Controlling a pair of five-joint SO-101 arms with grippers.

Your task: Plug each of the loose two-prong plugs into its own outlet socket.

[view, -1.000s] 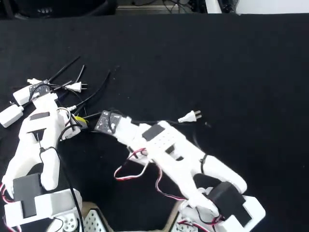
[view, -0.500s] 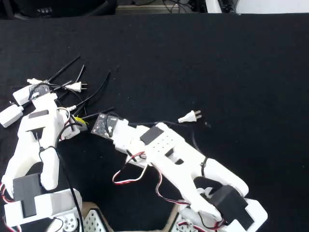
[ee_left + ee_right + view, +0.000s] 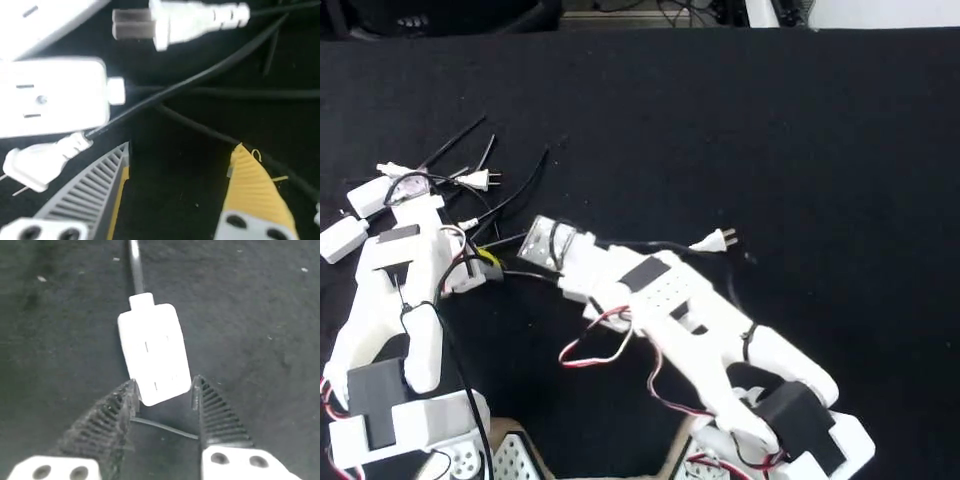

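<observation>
right claw (image 3: 162, 386) is spread astride the near end of a white socket (image 3: 152, 350) lying flat on the desk (image 3: 260, 315), long axis running pretty much straight away from the claw, cord (image 3: 134, 265) at the far end.

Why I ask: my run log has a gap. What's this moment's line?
left gripper: open, over black cables | right gripper: at outlet socket end | two-prong plug: unplugged, on table
</observation>
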